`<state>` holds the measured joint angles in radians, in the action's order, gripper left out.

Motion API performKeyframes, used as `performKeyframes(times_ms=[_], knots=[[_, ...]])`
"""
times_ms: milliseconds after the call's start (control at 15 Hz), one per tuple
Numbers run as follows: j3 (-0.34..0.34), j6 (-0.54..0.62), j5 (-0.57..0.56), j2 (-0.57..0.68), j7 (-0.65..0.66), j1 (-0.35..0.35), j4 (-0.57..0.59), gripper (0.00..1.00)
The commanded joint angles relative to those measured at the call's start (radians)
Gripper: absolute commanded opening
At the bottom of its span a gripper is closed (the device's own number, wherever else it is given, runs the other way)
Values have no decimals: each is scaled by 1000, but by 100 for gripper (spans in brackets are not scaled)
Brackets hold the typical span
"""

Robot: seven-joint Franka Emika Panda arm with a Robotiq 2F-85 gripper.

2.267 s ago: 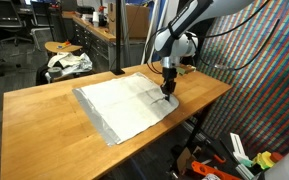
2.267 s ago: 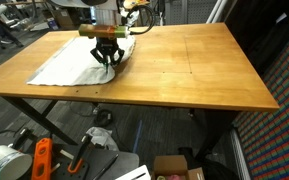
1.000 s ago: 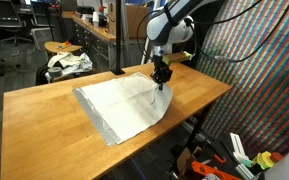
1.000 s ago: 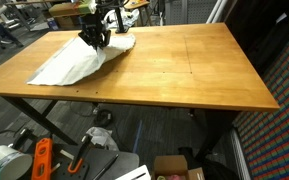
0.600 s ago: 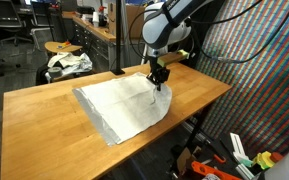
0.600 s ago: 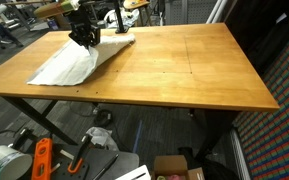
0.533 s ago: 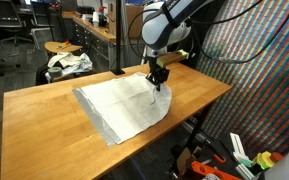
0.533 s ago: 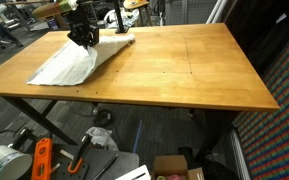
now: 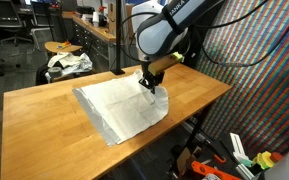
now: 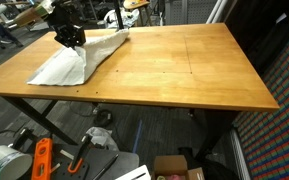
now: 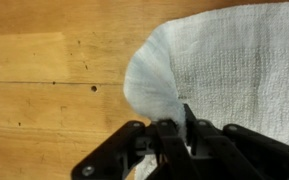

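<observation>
Wrist view: gripper (image 11: pixel 180 127) pinched tight on edge of white cloth (image 11: pixel 234 60), edge lifted, curling over. Rest of cloth flat on wooden table (image 9: pixel 39 120).

The cloth (image 11: pixel 234 60) at the black pincer (image 11: pixel 180 125) is seen as white, finely woven. The table (image 11: pixel 44 50) beneath the pincer is shown in honey-brown wood grain, crossed by thin dark seams. Behind the pincer, a wall (image 9: pixel 259 70) is covered in multicoloured speckles.
</observation>
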<state>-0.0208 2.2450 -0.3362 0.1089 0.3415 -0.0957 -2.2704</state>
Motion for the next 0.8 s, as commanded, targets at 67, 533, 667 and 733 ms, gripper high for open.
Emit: performKeyframes(times_ms=[67, 533, 667, 733], knots=[[-30, 23, -87, -46, 132, -39, -45, 7], [-74, 14, -152, -50, 252, -84, -53, 7], [-85, 9, -168, -47, 279, -96, -53, 7], [-90, 12, -178, -45, 297, -102, -54, 7]])
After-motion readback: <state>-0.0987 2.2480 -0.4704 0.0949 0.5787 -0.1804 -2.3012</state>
